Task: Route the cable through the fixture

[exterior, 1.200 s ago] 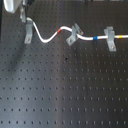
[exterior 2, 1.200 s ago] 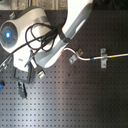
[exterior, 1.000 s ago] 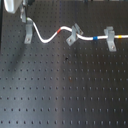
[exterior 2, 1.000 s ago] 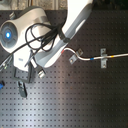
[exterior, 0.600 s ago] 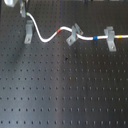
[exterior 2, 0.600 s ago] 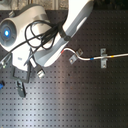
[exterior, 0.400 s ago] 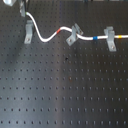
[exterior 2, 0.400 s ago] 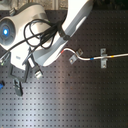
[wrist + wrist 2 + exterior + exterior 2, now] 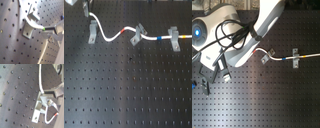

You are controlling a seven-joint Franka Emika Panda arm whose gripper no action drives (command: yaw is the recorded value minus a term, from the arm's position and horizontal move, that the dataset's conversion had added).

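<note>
The white cable point(image 9: 110, 39) runs from the first exterior view's top left, dips, and rises past a red band to the middle clip point(image 9: 137, 34). It goes on past a blue band through the right clip point(image 9: 174, 39). Its left stretch lies at the top of the left clip point(image 9: 93, 32). My gripper point(image 9: 86, 8) is at that view's top left edge, shut on the cable at its green band. In the first wrist view the fingers point(image 9: 56, 28) pinch the cable point(image 9: 33, 23) just past the clip point(image 9: 28, 29). In the second exterior view the arm point(image 9: 267, 20) hides the gripper.
The black perforated board point(image 9: 129, 90) fills the first exterior view. In the second exterior view, black leads and plugs point(image 9: 225, 70) hang off the arm at the left, and a small dark part that moves with the arm shows near the left edge.
My gripper has moved toward the first exterior view's top edge, drawing the cable's left part with it past the left clip. The middle and right clips and the cable there have not moved.
</note>
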